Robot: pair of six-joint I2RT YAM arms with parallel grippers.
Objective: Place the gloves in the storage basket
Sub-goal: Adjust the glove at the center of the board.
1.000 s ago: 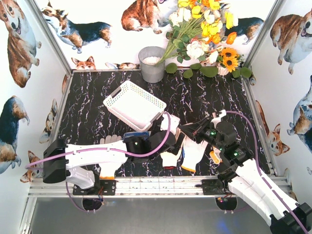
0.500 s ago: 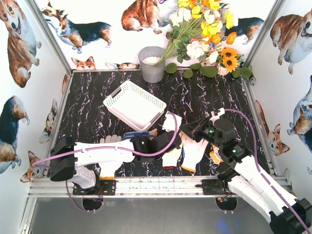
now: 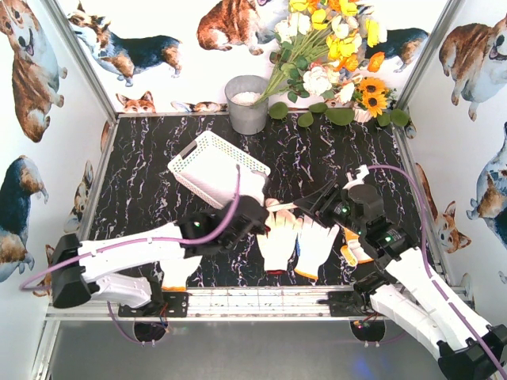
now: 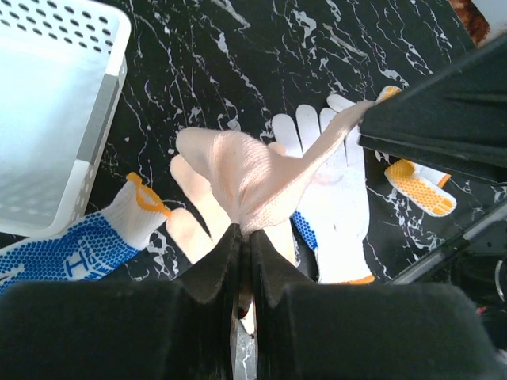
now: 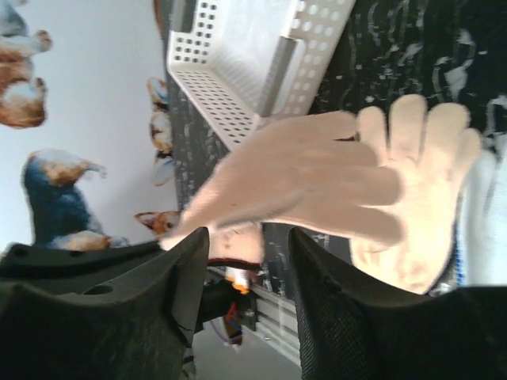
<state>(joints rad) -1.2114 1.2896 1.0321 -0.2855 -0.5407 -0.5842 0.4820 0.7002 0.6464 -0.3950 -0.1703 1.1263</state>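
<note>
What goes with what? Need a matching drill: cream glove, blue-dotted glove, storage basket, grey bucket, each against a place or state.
Things:
1. cream glove
2. blue-dotted glove
3. storage basket
4. grey bucket

Places or states:
a. at the back edge of the table, beside the flowers
b. no glove in it
c. pinched in the shut left gripper
d. lying on the table, beside the storage basket

Pairs: 1-c, 2-d, 3-b, 4-a
</note>
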